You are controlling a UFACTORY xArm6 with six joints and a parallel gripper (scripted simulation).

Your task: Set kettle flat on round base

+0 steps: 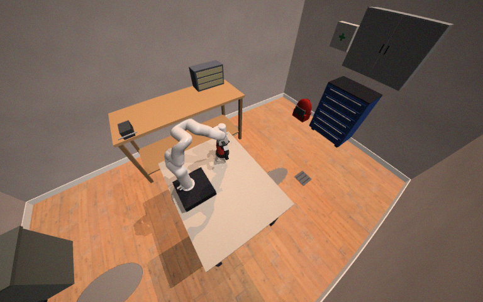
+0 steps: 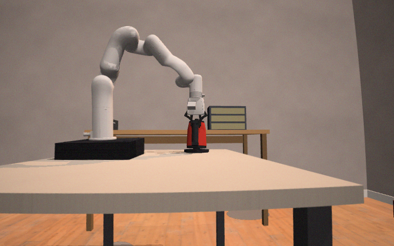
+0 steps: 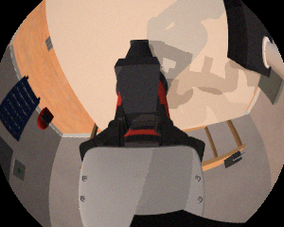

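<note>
One black pedestal [image 2: 71, 149] carries one white arm [image 2: 102, 103] at the worktop's [image 2: 168, 179] left. To its right, at the worktop's 12 o'clock edge in the exterior view, one red kettle [image 2: 202, 135] stands upright on one black round base [image 2: 196, 150]. The jaws of the gripper [image 2: 195, 121] are clenched from above on the knob of the kettle's lid. One drawer box [image 2: 227, 117] sits on the bench behind.

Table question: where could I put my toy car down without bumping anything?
Best on the table's wide near half, this side of the black pedestal. It's crowded at the far edge, where the gripper grips the red kettle on its base.
</note>
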